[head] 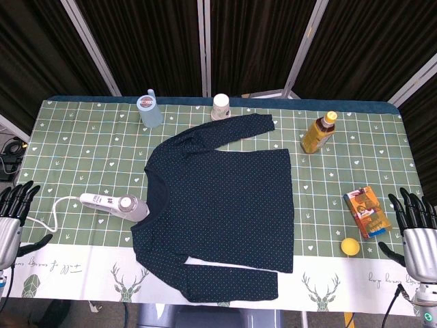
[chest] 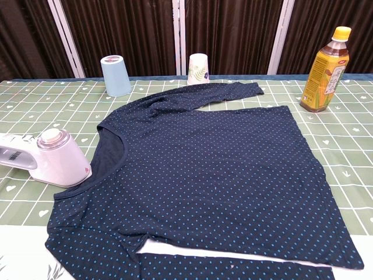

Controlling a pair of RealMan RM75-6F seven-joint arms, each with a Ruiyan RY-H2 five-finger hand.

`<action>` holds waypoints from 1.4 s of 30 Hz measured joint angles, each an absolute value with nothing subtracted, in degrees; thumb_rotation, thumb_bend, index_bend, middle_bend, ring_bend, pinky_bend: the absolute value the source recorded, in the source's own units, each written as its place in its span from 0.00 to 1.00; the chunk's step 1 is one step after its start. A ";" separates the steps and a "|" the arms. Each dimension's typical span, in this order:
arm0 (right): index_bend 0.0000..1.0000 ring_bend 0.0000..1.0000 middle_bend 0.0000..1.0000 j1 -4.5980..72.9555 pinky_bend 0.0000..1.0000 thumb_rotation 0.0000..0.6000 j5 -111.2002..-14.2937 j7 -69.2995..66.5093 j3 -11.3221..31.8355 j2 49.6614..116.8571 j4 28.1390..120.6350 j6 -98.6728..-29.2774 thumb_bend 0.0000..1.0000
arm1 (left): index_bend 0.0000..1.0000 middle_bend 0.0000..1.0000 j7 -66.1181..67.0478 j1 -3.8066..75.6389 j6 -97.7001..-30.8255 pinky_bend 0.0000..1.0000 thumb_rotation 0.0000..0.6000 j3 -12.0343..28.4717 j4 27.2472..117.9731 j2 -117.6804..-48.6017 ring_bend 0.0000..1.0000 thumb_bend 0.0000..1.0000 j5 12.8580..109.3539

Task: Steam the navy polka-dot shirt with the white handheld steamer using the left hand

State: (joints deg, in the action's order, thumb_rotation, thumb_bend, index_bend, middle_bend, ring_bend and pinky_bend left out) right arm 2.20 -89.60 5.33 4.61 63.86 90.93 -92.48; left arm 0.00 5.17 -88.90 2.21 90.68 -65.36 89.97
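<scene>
While lying untouched at shirt (head: 222,205) collar: white steamer (head: 113,204), long axis left–right, just right of empty, spread left hand (head: 15,212); right hand (head: 415,229) spread, well apart.

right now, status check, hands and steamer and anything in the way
Left hand and right hand open, holding nothing. White handheld steamer lying by the navy polka-dot shirt collar, untouched. Nothing between left hand and steamer but its cord.

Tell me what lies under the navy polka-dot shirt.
The navy polka-dot shirt lies flat on the green checked tablecloth, its lower sleeve over the white deer-print border. The white handheld steamer touches its collar edge, beside it, not underneath. Anything beneath the fabric is covered.
</scene>
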 measured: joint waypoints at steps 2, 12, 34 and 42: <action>0.00 0.00 0.00 2.16 0.00 1.00 -89.58 5.05 4.63 63.71 90.91 -92.46 0.00 | 0.00 0.00 0.01 5.18 -88.79 0.00 1.00 2.15 90.65 -65.38 0.00 0.00 89.91; 0.00 0.00 0.00 2.52 0.00 1.00 -90.13 4.31 4.14 63.49 90.92 -91.26 0.00 | 0.00 0.00 -0.74 6.36 -86.31 0.02 1.00 2.31 89.89 -65.76 0.00 0.00 89.30; 0.00 0.00 0.00 3.55 0.00 1.00 -86.12 4.19 4.72 63.95 89.26 -87.20 0.00 | 0.00 0.00 0.78 21.98 -64.11 0.09 1.00 5.52 76.83 -77.12 0.00 0.14 83.41; 0.00 0.00 0.00 3.57 0.00 1.00 -86.41 3.42 4.57 63.75 89.15 -87.12 0.00 | 0.00 0.00 1.48 25.00 -62.12 0.09 1.00 6.28 72.79 -81.12 0.00 0.19 82.33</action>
State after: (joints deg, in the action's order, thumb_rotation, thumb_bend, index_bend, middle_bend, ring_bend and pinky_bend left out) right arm 3.57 -86.41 3.42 4.57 63.75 89.15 -87.12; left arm 1.48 25.00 -62.12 6.28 72.79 -81.12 82.33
